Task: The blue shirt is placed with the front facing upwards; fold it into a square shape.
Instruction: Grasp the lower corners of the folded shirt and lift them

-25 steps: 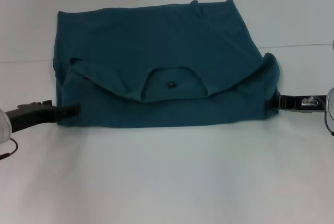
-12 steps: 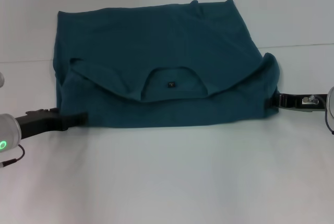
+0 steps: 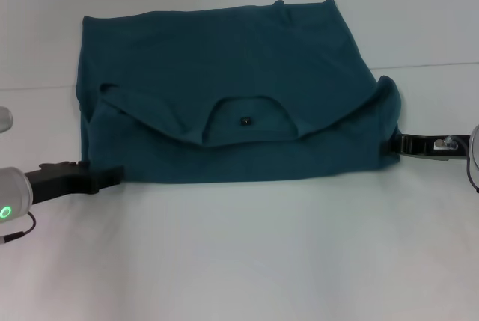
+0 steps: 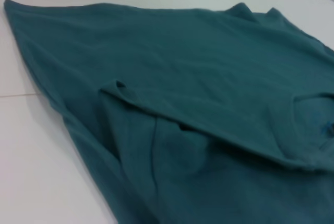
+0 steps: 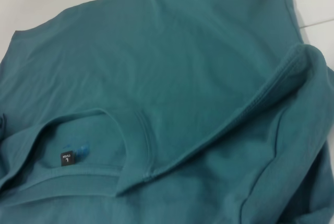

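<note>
The blue shirt (image 3: 224, 89) lay across the upper middle of the head view on the white table (image 3: 247, 261), already folded over on itself: the near part was doubled back so that the neck opening and its small dark neck label (image 3: 245, 120) showed at the centre of the picture, with the fold's edge running up toward the left and right sides of the cloth. Some of the lettering, an "L", could be seen in the right wrist view. At the lower left of the frame the left gripper (image 3: 105, 178) reached in low over the table, its dark tip at the shirt's near left corner; whether it touched the cloth, or how its jaws stood, I could not tell. At the right edge of the frame the right gripper (image 3: 391, 144) sat against the shirt's bunched right corner, its tip meeting the fabric there; I could not tell how its jaws stood or whether they held anything. The wrist views showed only wrinkled cloth (image 4: 198, 104) and the collar with its label (image 5: 67, 158).
</note>
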Robot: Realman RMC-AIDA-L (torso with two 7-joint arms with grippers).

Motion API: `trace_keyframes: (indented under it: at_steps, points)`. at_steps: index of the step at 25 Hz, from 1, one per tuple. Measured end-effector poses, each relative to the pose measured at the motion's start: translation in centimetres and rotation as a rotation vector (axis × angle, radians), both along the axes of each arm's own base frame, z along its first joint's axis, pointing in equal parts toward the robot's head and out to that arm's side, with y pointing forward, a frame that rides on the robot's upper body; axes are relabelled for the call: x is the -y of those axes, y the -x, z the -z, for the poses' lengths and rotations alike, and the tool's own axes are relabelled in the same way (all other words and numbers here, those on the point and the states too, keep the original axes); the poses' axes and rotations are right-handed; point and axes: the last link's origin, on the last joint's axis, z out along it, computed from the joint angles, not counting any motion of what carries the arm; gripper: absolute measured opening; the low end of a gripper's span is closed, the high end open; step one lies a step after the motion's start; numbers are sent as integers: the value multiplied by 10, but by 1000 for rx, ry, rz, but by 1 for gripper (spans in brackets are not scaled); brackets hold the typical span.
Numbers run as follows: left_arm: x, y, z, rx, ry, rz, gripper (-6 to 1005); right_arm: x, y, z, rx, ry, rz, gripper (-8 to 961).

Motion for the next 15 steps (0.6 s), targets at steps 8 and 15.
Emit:
trace_keyframes:
  at_steps: [8, 15]
  points:
    - [-1, 2, -1, -19, -3, -9, 530, 0, 1, 1, -3, 0, -1, 55]
    - [-1, 3, -2, -19, -7, -11, 262, 0, 1, 1, -3, 0, -2, 55]
